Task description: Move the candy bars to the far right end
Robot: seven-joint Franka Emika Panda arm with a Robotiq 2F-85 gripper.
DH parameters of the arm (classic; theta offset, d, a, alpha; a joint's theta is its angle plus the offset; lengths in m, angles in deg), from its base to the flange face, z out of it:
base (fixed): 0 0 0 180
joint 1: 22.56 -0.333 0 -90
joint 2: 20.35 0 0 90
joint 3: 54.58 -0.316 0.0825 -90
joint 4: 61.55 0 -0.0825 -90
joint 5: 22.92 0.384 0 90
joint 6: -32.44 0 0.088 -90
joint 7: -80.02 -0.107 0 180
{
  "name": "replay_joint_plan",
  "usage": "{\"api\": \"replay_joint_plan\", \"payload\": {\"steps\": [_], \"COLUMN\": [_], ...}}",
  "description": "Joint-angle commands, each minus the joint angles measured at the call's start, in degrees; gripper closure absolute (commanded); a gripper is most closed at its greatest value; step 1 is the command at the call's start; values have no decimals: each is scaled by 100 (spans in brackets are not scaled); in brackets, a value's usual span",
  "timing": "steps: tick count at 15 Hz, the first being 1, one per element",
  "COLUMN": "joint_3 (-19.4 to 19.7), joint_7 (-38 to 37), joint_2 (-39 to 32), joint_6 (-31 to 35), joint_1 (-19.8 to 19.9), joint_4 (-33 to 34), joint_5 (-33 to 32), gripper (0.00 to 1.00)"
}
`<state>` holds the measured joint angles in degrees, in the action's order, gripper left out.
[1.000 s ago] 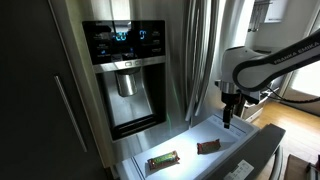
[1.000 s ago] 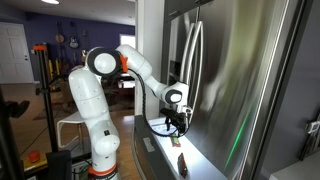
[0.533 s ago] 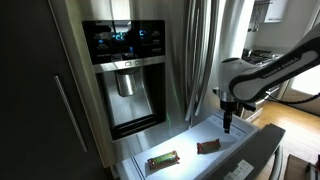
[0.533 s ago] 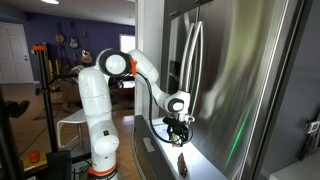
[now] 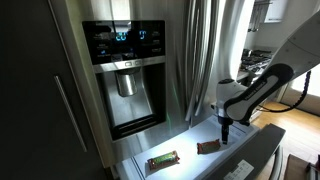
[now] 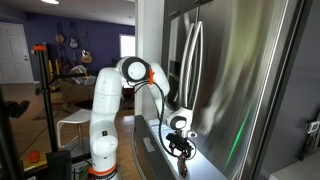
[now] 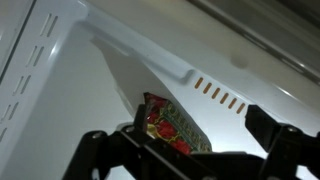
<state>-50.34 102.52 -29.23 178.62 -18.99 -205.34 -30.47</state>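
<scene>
Two candy bars lie on the pale white panel [image 5: 188, 164]: a greenish-brown one [image 5: 163, 159] and a dark reddish-brown one [image 5: 208, 147]. My gripper [image 5: 224, 137] hangs open, pointing down, just above and beside the reddish-brown bar's right end. In the wrist view a candy bar [image 7: 170, 127] with a red and green wrapper lies between the open fingers [image 7: 196, 138], near the left finger, not gripped. In an exterior view the gripper [image 6: 180, 148] hovers over a bar [image 6: 182, 163]. The panel's narrow end with its dark rim [image 5: 247, 140] lies just past the gripper.
The stainless fridge doors [image 5: 200, 60] with long handles stand right behind the panel. The black water dispenser recess [image 5: 126, 88] is above the panel's other end. The white arm base [image 6: 103, 130] stands beside the fridge. A slotted ridge [image 7: 215, 93] crosses the panel.
The arm has folded down and the gripper has dropped lower and slightly left, from well above the panel to just over the reddish-brown bar. The bars have not moved.
</scene>
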Motion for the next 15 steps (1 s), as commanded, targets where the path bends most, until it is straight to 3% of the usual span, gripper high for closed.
{"api": "replay_joint_plan", "payload": {"steps": [1, 15], "joint_3": [-73, -102], "joint_7": [39, 46], "joint_2": [-126, -186], "joint_6": [117, 161], "joint_1": [102, 111], "joint_4": [16, 63], "joint_5": [-23, -23], "gripper": [0, 0]}}
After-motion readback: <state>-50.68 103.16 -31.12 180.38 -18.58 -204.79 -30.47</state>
